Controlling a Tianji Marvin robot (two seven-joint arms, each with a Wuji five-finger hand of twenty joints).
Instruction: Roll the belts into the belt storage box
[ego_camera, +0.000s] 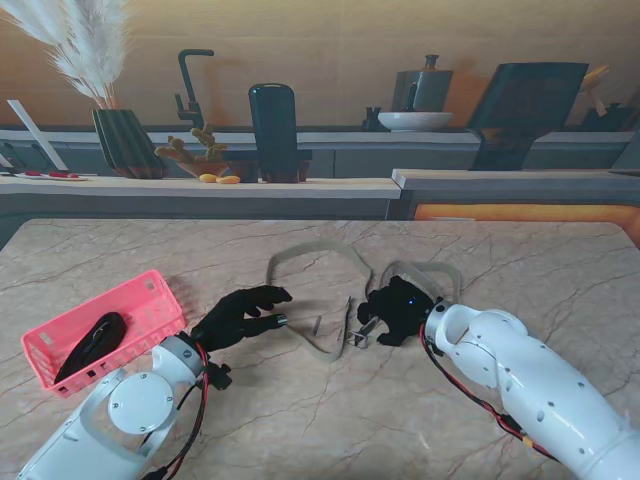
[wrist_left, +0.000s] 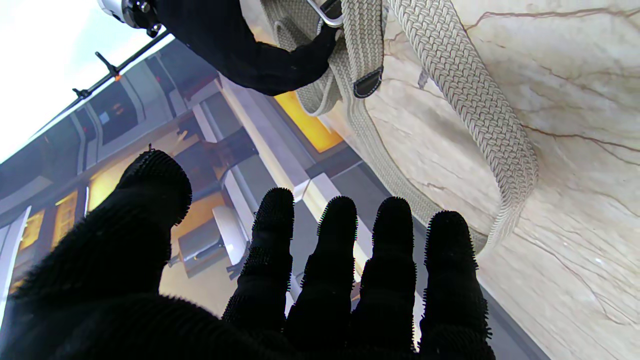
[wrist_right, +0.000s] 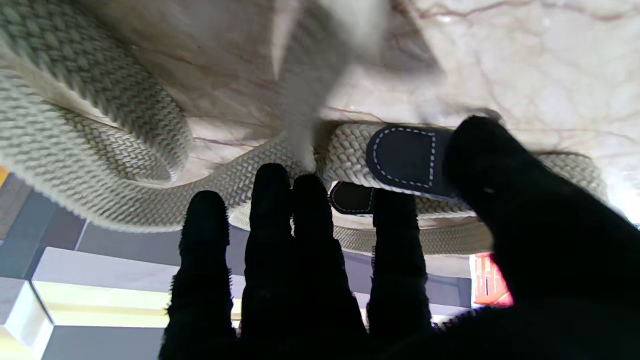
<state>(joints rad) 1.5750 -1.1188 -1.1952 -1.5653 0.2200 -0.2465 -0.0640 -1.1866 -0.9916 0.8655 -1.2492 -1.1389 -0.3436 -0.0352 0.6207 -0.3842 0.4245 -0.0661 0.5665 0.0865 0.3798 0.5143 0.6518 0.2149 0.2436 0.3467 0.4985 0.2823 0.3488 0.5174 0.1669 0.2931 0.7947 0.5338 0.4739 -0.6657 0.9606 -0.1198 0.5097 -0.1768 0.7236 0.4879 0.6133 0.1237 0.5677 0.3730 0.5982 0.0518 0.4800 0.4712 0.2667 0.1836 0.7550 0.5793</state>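
A beige woven belt (ego_camera: 322, 352) lies in loose loops in the middle of the marble table. My right hand (ego_camera: 398, 310) is part open over its buckle end. In the right wrist view my thumb is beside the belt's navy leather tab (wrist_right: 405, 155). The metal buckle (ego_camera: 358, 338) sticks out towards my left hand (ego_camera: 240, 315). That hand hovers open just left of the belt, its fingers (wrist_left: 340, 250) spread and holding nothing. The pink storage basket (ego_camera: 150, 290) stands at the near left with a rolled black belt (ego_camera: 92, 340) inside.
Beyond the table's far edge runs a counter (ego_camera: 200, 185) with a ribbed vase of pampas grass (ego_camera: 125, 140), a tall black block (ego_camera: 273, 130) and a white bowl (ego_camera: 414, 120). Bare marble (ego_camera: 520, 270) lies to the right of the belt.
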